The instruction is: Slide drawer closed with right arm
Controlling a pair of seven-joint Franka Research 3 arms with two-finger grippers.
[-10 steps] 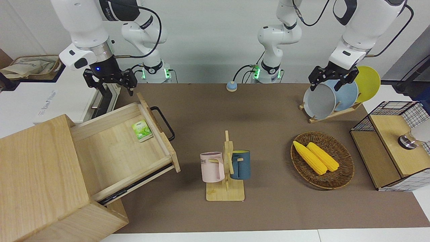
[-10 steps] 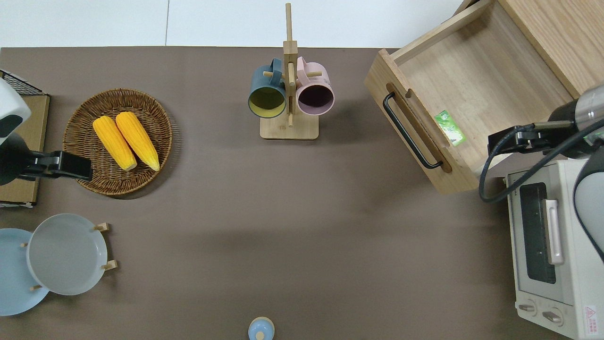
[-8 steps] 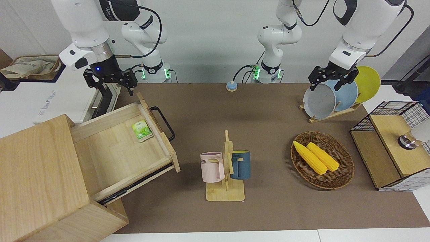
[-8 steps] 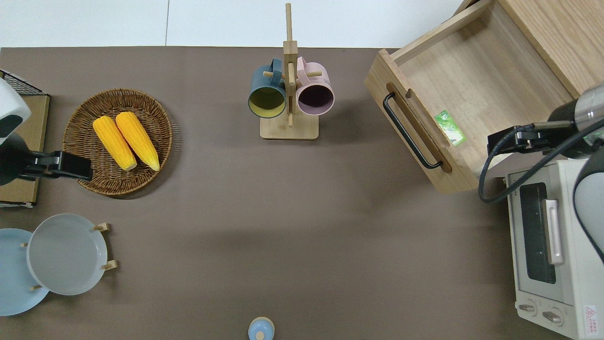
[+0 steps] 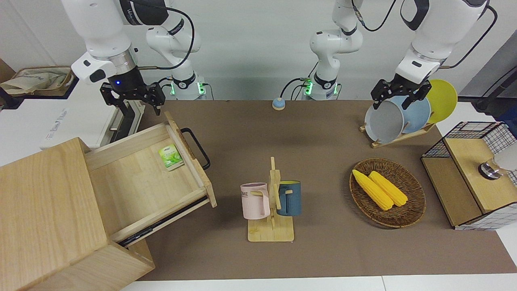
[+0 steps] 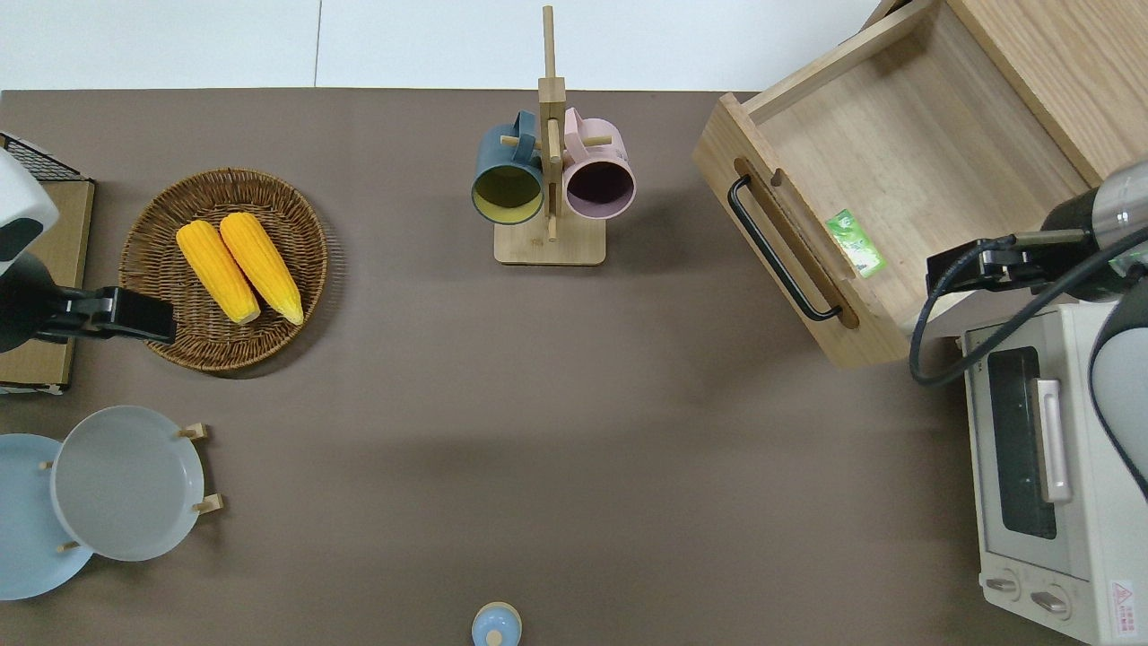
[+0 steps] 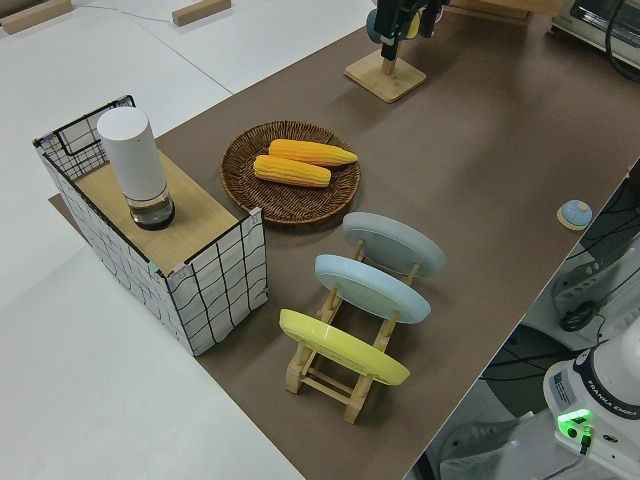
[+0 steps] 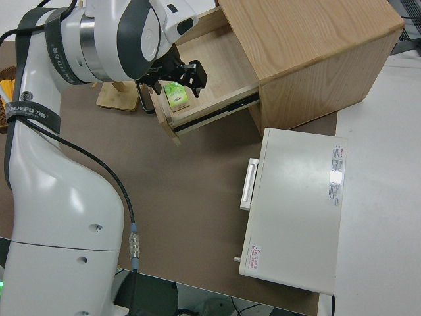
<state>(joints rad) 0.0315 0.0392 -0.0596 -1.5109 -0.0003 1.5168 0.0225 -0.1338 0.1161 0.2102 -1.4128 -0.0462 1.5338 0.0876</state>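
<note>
The drawer [image 5: 137,182] is pulled far out of the large pale-wood box [image 5: 44,210] at the right arm's end of the table. Its front panel carries a black loop handle [image 5: 196,147]. A small green packet [image 5: 170,157] lies inside by the front panel. In the overhead view the drawer [image 6: 906,152] and handle [image 6: 778,251] show from above. My right gripper [image 5: 132,101] is open and empty, up in the air; the overhead view shows the gripper [image 6: 973,267] over the drawer's side wall nearest the robots. The left arm is parked, its gripper [image 5: 398,97] open.
A white toaster oven [image 6: 1049,467] stands nearer to the robots than the drawer. A wooden mug rack [image 5: 271,202] with two mugs stands mid-table. A wicker basket [image 5: 416,210] with corn, a plate rack [image 5: 404,115] and a wire-mesh box [image 5: 472,173] are toward the left arm's end.
</note>
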